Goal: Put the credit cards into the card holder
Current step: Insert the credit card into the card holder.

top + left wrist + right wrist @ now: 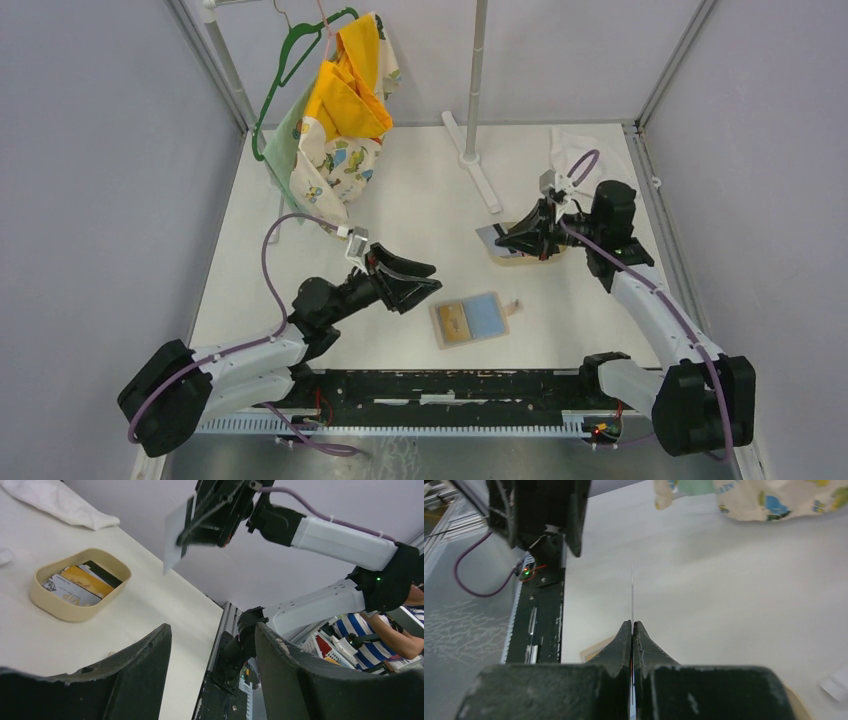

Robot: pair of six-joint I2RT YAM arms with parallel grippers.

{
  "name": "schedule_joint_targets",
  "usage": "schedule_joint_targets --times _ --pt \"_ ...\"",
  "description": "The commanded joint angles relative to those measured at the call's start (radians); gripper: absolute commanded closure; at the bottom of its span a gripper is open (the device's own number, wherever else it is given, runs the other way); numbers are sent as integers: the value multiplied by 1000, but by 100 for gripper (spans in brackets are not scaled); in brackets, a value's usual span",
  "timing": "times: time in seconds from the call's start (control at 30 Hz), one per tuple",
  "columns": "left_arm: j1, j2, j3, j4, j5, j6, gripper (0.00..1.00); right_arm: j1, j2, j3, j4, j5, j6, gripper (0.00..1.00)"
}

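My right gripper (632,626) clamps a white card (172,535), raised near the tray (50,605); my left gripper (418,282) has its fingers apart, empty, near the card holder (470,320).

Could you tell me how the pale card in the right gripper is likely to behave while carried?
Probably stiff: the card looks flat and unbent. Likely light, as the right gripper holds it by one edge. Its smooth faces might slip or pivot.

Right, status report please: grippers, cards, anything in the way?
Right gripper shut on pale thin plastic card. Left gripper open, empty. Flat tan wallet open, unobstructed.
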Motion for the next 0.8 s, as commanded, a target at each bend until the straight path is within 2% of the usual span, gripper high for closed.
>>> schedule_joint_targets --times 0.0,0.1,0.23,0.27,0.33,0.4,0.57,0.77 --pt "-4 -47 -86 153 -72 -20 29 74 -45 -115 161 -152 -46 100" --pt "-6 -31 -87 178 -101 -1 27 131 -91 -176 225 -139 -54 100" --pt "-40 53 -45 239 -109 34 27 202 -123 -198 212 -188 -139 100" --pt "-55 76 -39 264 -111 59 27 214 -122 -189 169 -204 -186 100" --pt "-100 118 -29 309 -113 131 27 230 -115 -144 -54 -242 -426 100" --pt "-158 149 -18 334 -102 238 29 231 -103 -121 -175 -281 -547 100" --pt "-302 199 -42 391 -148 509 29 247 -115 -138 -164 -234 -546 100" --pt "-337 221 -16 326 -245 610 30 262 -113 -153 -106 -226 -492 100"
